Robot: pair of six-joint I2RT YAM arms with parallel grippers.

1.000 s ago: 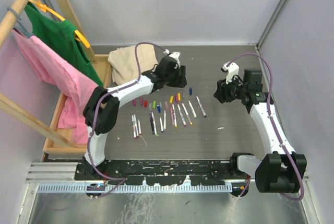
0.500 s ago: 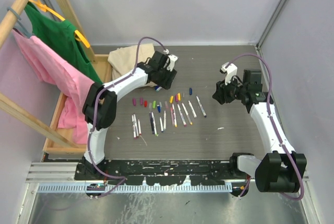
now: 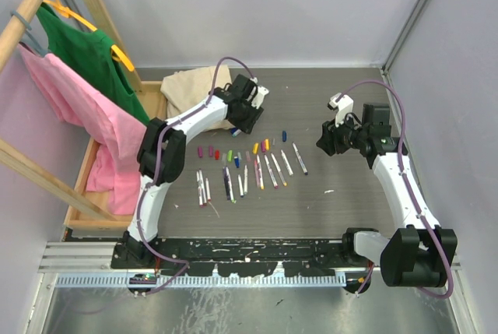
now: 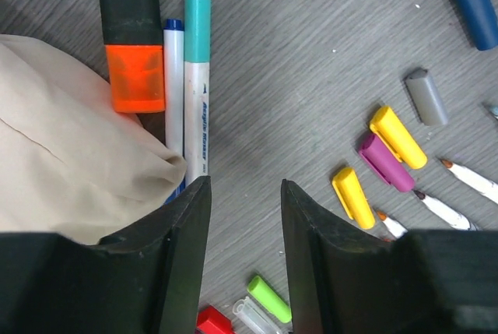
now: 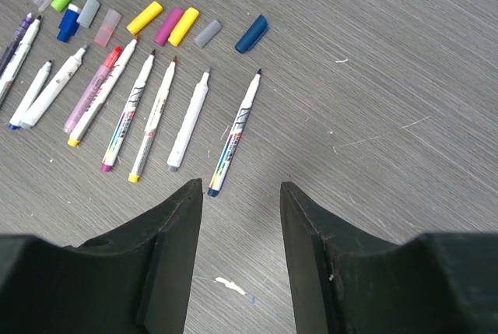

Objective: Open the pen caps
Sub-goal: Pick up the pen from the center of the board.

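- The left gripper has come down and swung left toward the capped pens, and is hovering by the cloth toward the desk's far-left corner.
- Its jaws are standing apart, gripping nothing.
- A teal-capped pen is lying just ahead of its left finger, cap on, beside a blue-capped pen and the black marker.
- Some loose caps are sitting off to the right in the left wrist view, a yellow one close by the right finger, and the green and red ones show between the fingers at the bottom.
- The right gripper is holding its earlier spot, jaws apart and empty.
- Uncapped pens are lying just beyond it, with the cap row past them.
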